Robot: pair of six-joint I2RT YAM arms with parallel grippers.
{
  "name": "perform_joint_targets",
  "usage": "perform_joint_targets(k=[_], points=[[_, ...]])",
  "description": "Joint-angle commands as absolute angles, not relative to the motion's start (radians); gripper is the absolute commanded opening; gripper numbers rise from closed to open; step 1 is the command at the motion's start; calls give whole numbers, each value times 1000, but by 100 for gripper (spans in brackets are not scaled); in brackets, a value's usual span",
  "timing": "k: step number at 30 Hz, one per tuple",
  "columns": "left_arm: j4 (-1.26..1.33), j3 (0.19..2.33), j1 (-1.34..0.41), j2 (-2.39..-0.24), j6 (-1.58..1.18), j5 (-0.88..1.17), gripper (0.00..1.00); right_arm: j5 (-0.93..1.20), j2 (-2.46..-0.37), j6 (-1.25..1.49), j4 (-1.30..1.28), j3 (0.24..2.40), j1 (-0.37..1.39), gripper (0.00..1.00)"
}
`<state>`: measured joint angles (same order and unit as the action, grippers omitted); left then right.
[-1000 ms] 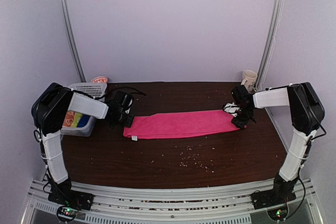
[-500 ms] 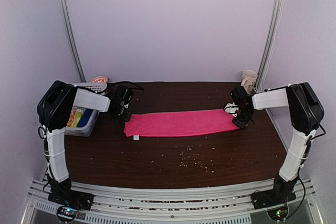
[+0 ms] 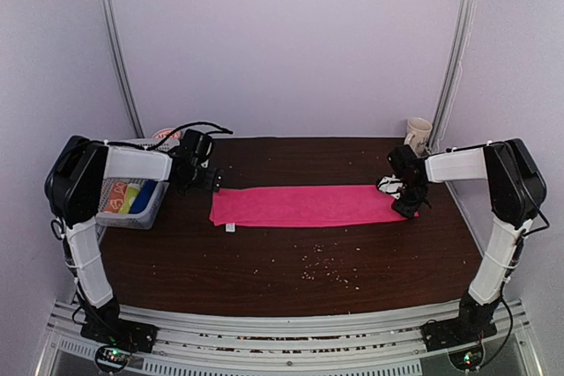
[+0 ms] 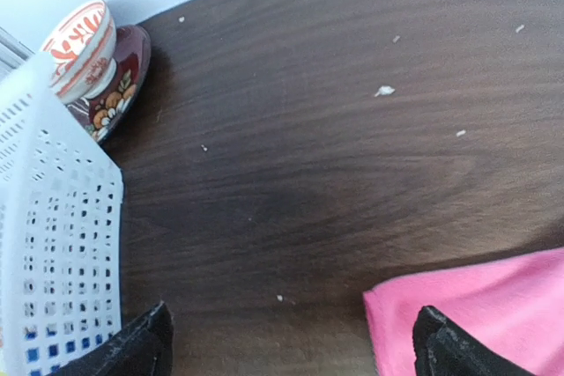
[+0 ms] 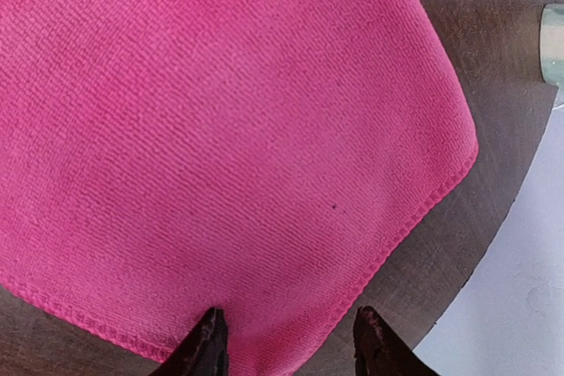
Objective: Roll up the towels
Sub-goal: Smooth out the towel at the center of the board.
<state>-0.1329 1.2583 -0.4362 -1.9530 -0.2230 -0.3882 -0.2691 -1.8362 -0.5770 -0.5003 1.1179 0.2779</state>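
A bright pink towel [image 3: 308, 206] lies folded in a long flat strip across the middle of the table. My left gripper [image 3: 210, 180] hovers just off its left end, open wide. In the left wrist view the left gripper [image 4: 295, 350] has bare wood between its fingers, and the towel's corner [image 4: 480, 314] reaches the right fingertip. My right gripper [image 3: 408, 204] sits over the towel's right end. In the right wrist view the right gripper [image 5: 289, 341] has its jaws apart, and the towel [image 5: 229, 129] lies flat under them. An orange towel can be made out in the basket.
A white lattice basket [image 3: 132, 210] with colourful items stands at the left edge, close to my left arm; the basket [image 4: 53, 244] also shows in the left wrist view. A red-and-white bowl [image 4: 84, 46] sits behind it. A cream mug [image 3: 419, 134] stands at the back right. Crumbs [image 3: 322, 266] dot the front.
My left gripper opened wide, let go of the towel's left end and rose a little. The towel and my right gripper have barely shifted.
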Motion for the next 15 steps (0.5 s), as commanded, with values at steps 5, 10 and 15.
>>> perform_joint_targets(k=[5, 10, 15], points=[[-11, 1091, -429, -1819, -338, -78, 81, -214, -1798, -523, -608, 1193, 314, 49], [32, 1029, -420, -1825, -381, 12, 69, -221, -1812, -506, -573, 1176, 341, 47], [91, 992, -376, -1856, -412, 98, 55, -228, -1822, -504, -530, 1140, 353, 46]])
